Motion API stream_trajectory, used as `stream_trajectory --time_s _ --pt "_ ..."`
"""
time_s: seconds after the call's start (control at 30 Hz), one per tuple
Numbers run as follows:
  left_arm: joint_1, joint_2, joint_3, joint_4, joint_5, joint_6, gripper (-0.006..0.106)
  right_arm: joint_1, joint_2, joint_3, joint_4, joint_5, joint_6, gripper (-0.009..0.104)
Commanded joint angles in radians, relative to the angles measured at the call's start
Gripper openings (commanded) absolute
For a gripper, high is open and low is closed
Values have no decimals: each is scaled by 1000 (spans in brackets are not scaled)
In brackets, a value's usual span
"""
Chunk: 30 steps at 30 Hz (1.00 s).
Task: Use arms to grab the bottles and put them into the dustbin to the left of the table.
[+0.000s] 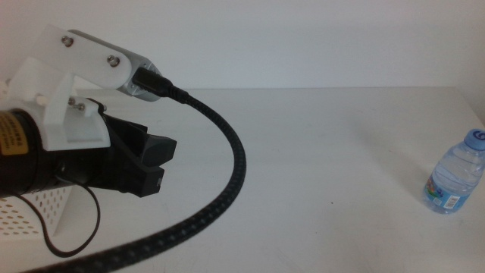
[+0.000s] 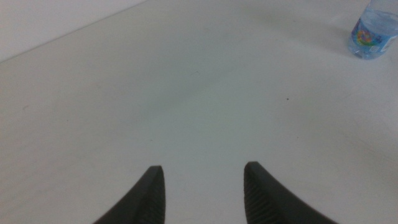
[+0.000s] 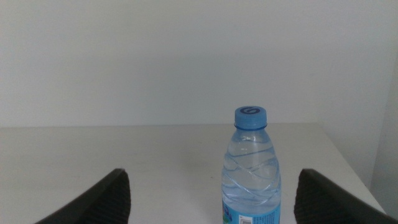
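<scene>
While the left gripper (image 1: 155,163) hangs empty above the left side of the table (image 1: 318,152), jaws parted with nothing between them, only one bottle is in sight: a small clear water bottle (image 1: 455,173) with a blue cap, upright at the far right of the tabletop. The dustbin (image 1: 47,206) shows only as a strip of white perforated wall at the left edge, below and behind the left arm's white housing. A thick black cable (image 1: 227,174) loops from that housing across the near part of the middle view.

The right gripper (image 3: 208,199) is out of the middle view, but its own camera shows its jaws spread wide on either side of the water bottle (image 3: 250,168), with clear space left and right and no contact yet.

The likely trouble lies in the grasp. The bottle is light and stands close to the right edge, so a jaw that meets it off-centre could tip it or push it off the table. The bin is well apart from the bottle, across the whole tabletop, so a weak grip could let it slip on the way, and the trailing cable could catch anything carried low.
</scene>
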Motion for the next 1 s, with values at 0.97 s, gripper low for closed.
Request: stream_trajectory --time_s 0.97 --pt "-3 -15 -27 -1 -66 -9 40 -4 644 -291 -116 -152 -94 74"
